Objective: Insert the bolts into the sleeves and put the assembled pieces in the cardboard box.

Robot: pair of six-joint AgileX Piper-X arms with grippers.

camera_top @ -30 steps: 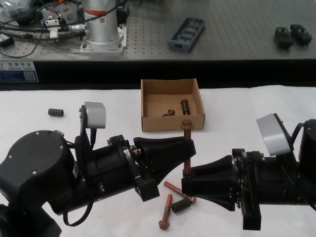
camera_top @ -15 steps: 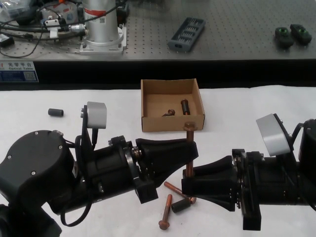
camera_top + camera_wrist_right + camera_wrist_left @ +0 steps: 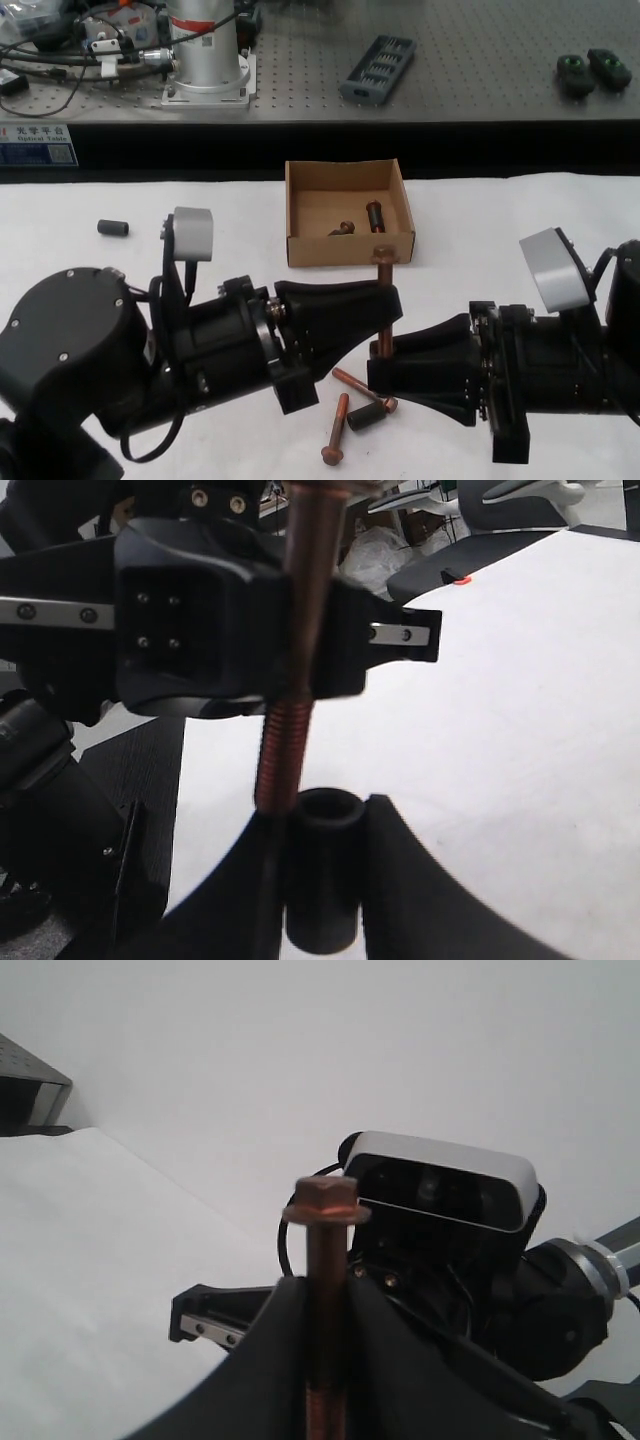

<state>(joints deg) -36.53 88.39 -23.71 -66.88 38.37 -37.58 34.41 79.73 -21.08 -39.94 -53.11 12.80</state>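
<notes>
Gripping the copper-coloured hex-head metal bolt (image 3: pixel 322 1245) mid-shank, upright at high-view centre, the left gripper (image 3: pixel 384 302) is squeezing it; the right gripper (image 3: pixel 322 830) is clamping the short black cylindrical sleeve (image 3: pixel 322 872) just below; both likely rigid, light, slippery.

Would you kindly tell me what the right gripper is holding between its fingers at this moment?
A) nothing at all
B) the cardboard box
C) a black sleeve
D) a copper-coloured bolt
C: the right wrist view shows the black sleeve clamped in the right gripper, while the copper-coloured bolt is held by the left gripper.
</notes>
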